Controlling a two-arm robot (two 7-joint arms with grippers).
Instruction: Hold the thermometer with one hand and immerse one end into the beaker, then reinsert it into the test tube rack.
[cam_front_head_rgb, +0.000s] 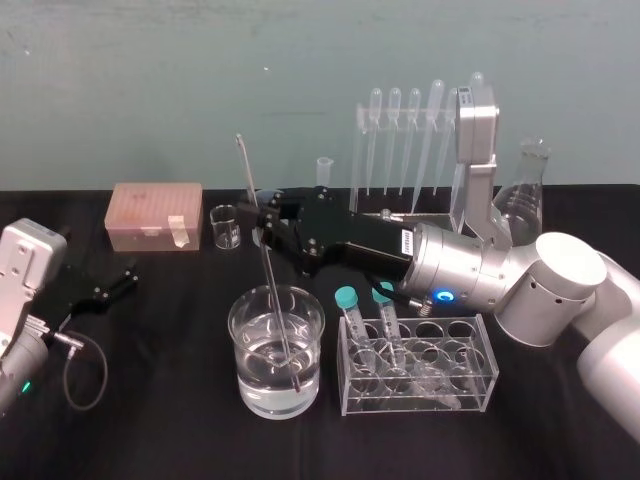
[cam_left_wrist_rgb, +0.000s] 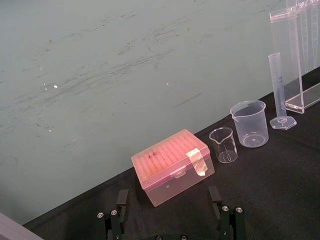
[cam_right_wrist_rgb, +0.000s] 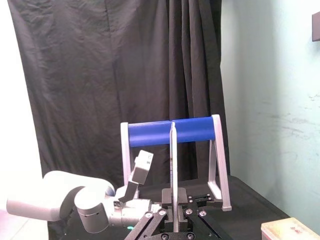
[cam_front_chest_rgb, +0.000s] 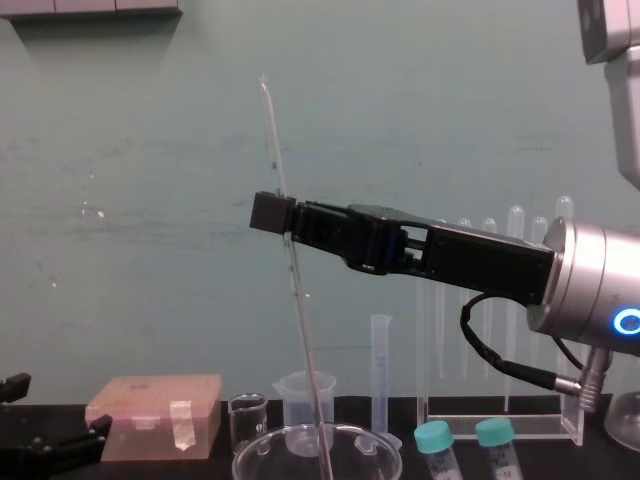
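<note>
Clear glass is the material of the thermometer (cam_front_head_rgb: 273, 290), which is held a little tilted in the centre of the head view. It is clamped between the fingers of the right gripper (cam_front_head_rgb: 262, 222), which is stretched in from the right side. Its lower end is dipped in the water of the beaker (cam_front_head_rgb: 250, 380), at the lower centre. The test tube rack (cam_front_head_rgb: 358, 160) is seen to the right of the beaker, in front of the arm. The left gripper (cam_left_wrist_rgb: 171, 220) is parked at the left edge, its fingers spread apart.
</note>
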